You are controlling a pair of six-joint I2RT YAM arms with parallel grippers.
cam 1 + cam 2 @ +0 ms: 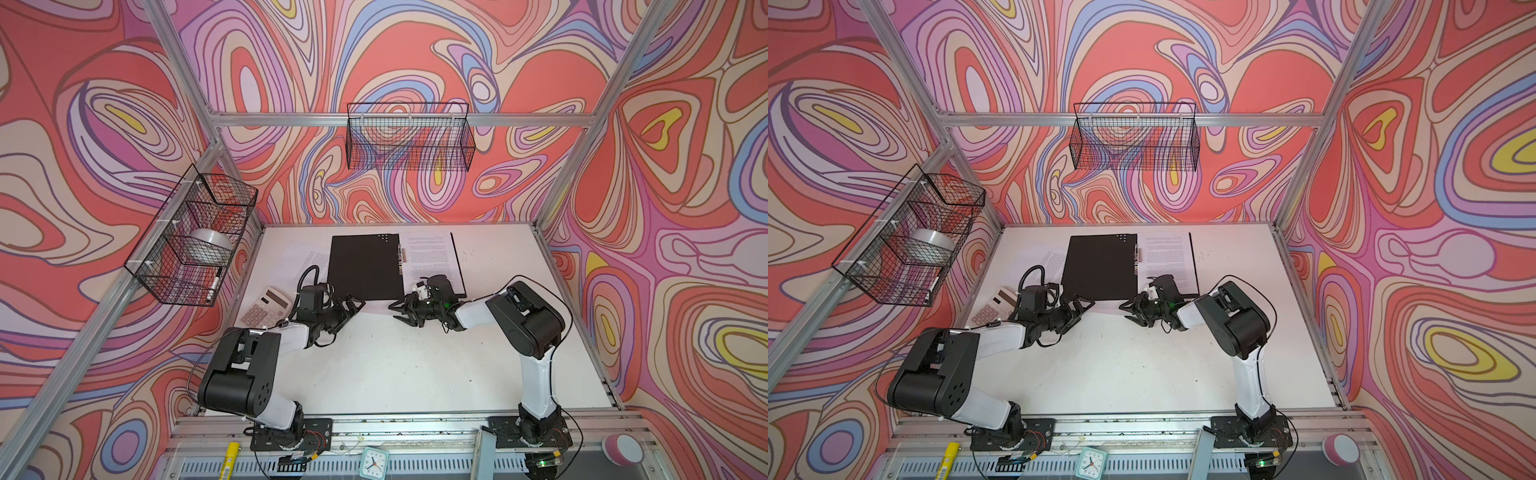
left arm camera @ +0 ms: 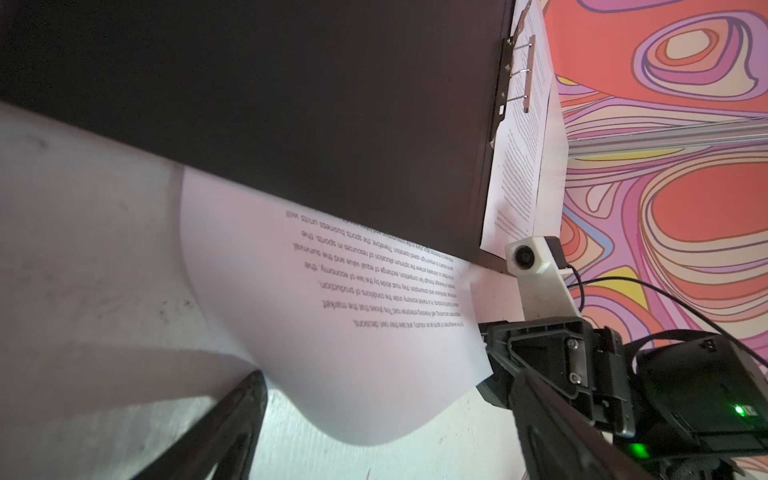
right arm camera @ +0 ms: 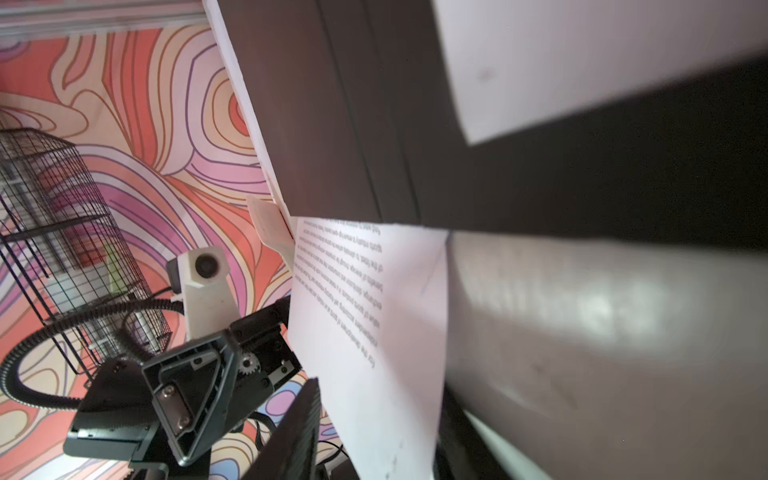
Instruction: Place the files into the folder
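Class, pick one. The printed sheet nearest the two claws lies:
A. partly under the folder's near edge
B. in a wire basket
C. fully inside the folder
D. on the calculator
A: the sheet's far part is hidden beneath the open folder's black flap, and only its printed near end shows.

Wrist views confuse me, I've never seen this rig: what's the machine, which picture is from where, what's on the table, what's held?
Two robot arms work at a white table. Both top views look down from two overhead cameras; each wrist view rides an arm. The folder lies open, black inside up, with files on one leaf; a calculator lies nearby. Another sheet pokes out under its near edge. The left pincer is open, empty; the right pincer straddles that sheet's edge, jaws apart.
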